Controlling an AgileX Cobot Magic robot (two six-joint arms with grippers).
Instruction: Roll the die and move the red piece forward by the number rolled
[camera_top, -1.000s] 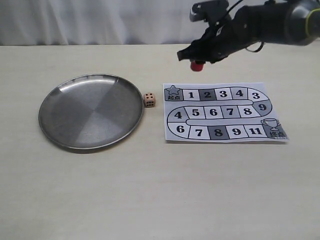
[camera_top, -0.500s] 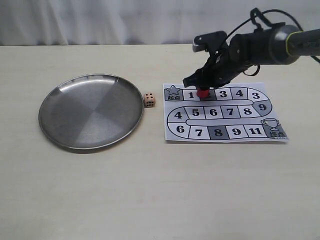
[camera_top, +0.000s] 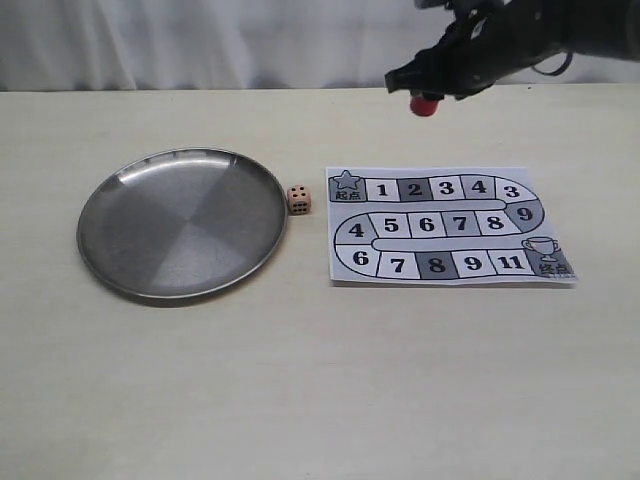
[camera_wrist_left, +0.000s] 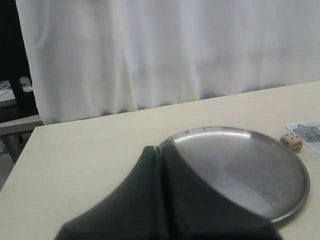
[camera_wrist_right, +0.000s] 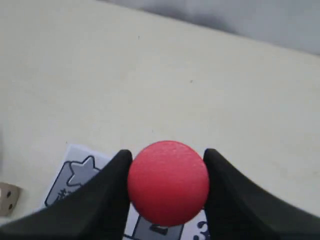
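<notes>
The red piece (camera_top: 426, 104) hangs in the air above the board's top row, held between the black fingers of my right gripper (camera_top: 428, 98). In the right wrist view its round red top (camera_wrist_right: 168, 182) fills the gap between both fingers, with the star square and square 2 below it. The die (camera_top: 298, 199) rests on the table between the metal plate (camera_top: 130, 260) and the board (camera_top: 450, 275), also seen as a die (camera_wrist_left: 291, 142) past the plate's rim. My left gripper (camera_wrist_left: 160, 150) is shut and empty, held well above the table.
The paper board carries numbered squares from a star start to a trophy end. A white curtain (camera_top: 200, 40) hangs behind the table's far edge. Bare table (camera_top: 300, 380) lies in front of the plate and board.
The right gripper dipped the red piece onto square 2 half a second ago, then lifted it up and slightly right again. The die and left gripper stayed put.
</notes>
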